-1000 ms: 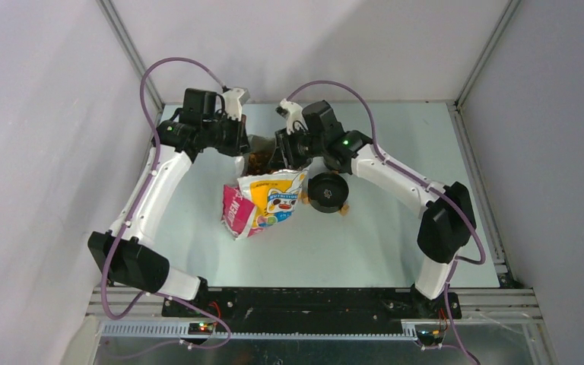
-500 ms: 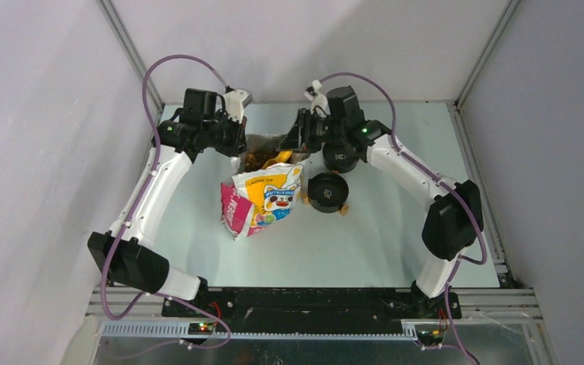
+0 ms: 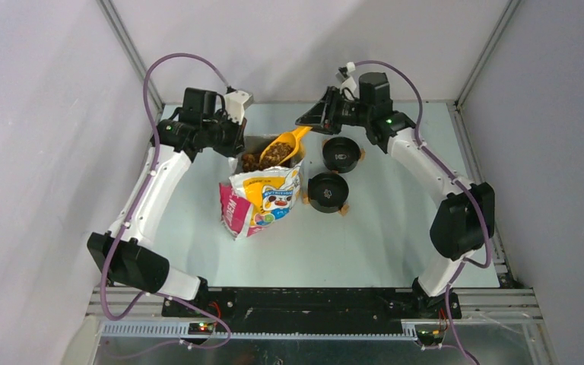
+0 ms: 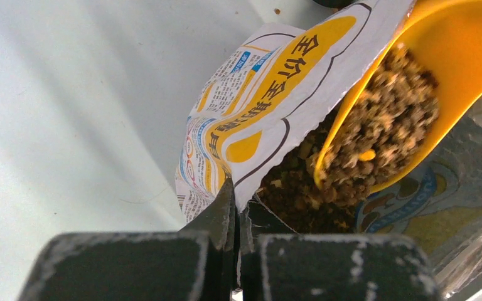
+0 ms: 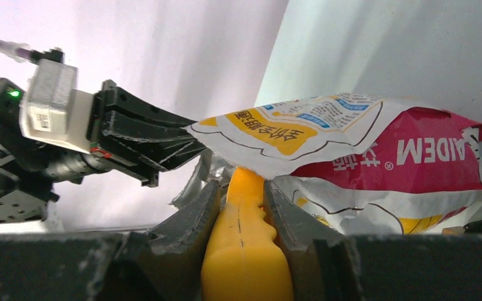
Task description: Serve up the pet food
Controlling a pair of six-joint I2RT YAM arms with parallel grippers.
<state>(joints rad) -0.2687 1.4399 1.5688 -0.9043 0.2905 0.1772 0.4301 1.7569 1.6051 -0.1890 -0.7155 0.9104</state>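
Yellow plastic scoop [image 3: 280, 150] sat heaped with pet food [image 4: 376, 132] just inside the open mouth of the cat-print bag [image 3: 262, 199], its handle pinched between the jaws of the right gripper [image 5: 241, 188]. The left gripper [image 4: 235, 207] was clamped on the bag's rim, propping the mouth wide. Doing this well likely meant keeping the scoop level while it cleared the foil lip, carrying it over the far black bowl [image 3: 341, 153] — just beside the bag — and tipping slowly above its middle so no pellets scattered.

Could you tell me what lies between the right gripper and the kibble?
Top view: the yellow plastic scoop, handle in the right gripper, small brown kibble pellets in its bowl.
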